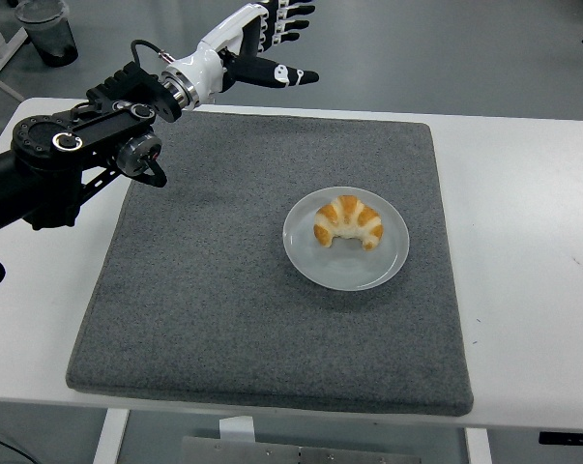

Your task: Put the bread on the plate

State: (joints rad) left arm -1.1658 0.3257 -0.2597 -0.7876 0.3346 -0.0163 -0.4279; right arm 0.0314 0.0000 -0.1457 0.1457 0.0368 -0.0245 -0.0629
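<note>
The bread (348, 221) lies on the plate (346, 270), task apparently complete, left hand (262, 37) released, empty, at eleven o'clock.

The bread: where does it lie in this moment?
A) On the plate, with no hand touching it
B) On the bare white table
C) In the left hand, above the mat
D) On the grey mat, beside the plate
A: the bread lies on the plate, while the left hand is open and far off, over the table's far edge.
</note>
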